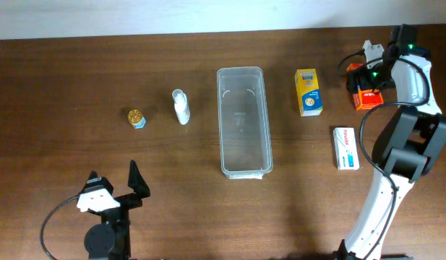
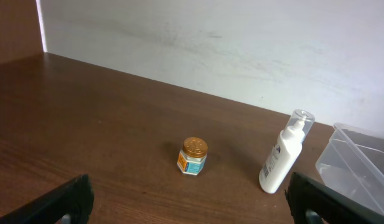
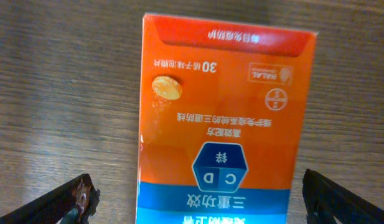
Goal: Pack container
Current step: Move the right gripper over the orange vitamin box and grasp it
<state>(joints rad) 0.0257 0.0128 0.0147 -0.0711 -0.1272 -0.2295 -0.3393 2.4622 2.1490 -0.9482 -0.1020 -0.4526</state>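
Nearest, the left hand (image 1: 113, 180) is waiting, spread. The container (image 1: 243, 119) is lying empty mid-worktop (image 1: 63, 87). Farthest, the right hand (image 3: 204, 202) is hovering spread over the orange box (image 3: 226, 93). If it is sitting off-centre, one finger risks catching the box edge and skewing it.

The clear container (image 1: 241, 71) lies lengthwise at the table's middle, with a white bottle (image 1: 181, 107) upright at its 9 o'clock and a small gold-lidded jar (image 1: 136, 118) farther out the same way. A yellow box (image 1: 308, 92) sits at its 2 o'clock, a white box (image 1: 345, 148) at 4 o'clock, and an orange box (image 1: 366, 100) beyond the yellow one, partly under the right gripper (image 1: 363, 78). The left gripper (image 1: 114, 180), fingers spread, is at 7 o'clock, well apart from everything.
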